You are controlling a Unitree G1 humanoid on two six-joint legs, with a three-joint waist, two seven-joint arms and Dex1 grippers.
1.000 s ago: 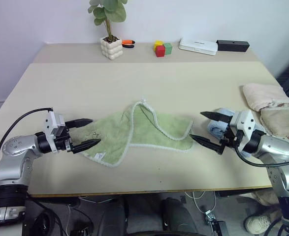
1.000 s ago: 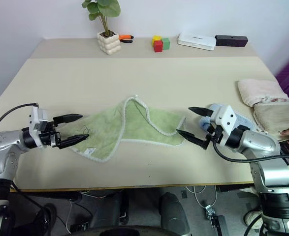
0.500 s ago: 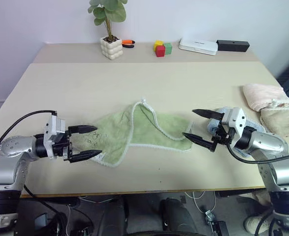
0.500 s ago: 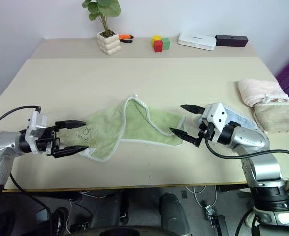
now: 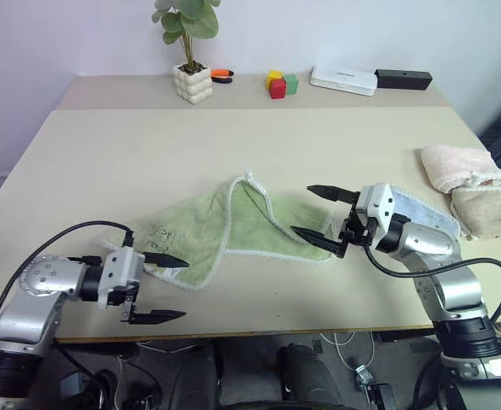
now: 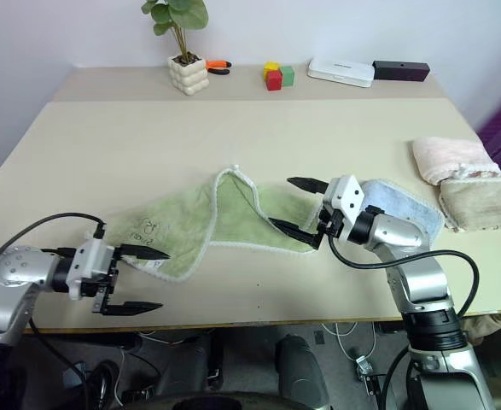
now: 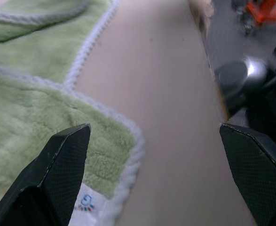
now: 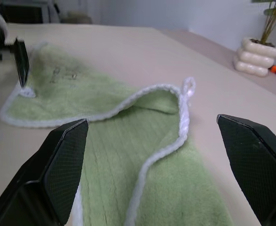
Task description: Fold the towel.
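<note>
Towel (image 5: pixel 233 226) crumpled mid-table. Tag by its near-left corner plain in left wrist view. Left gripper (image 5: pixel 166 289) now nearer the table's edge, right gripper (image 5: pixel 318 212) further left over towel; both wide, empty.

The towel (image 5: pixel 233 226) was soft, fuzzy terry cloth, matt green, edged in rough white stitching. The surface (image 5: pixel 233 145) under it looked smooth, matt beige laminate. My fingers (image 8: pixel 58 174) were matt black plastic with a fine cross-hatched texture; at three o'clock lay nubbly folded towels (image 5: pixel 476 184).
</note>
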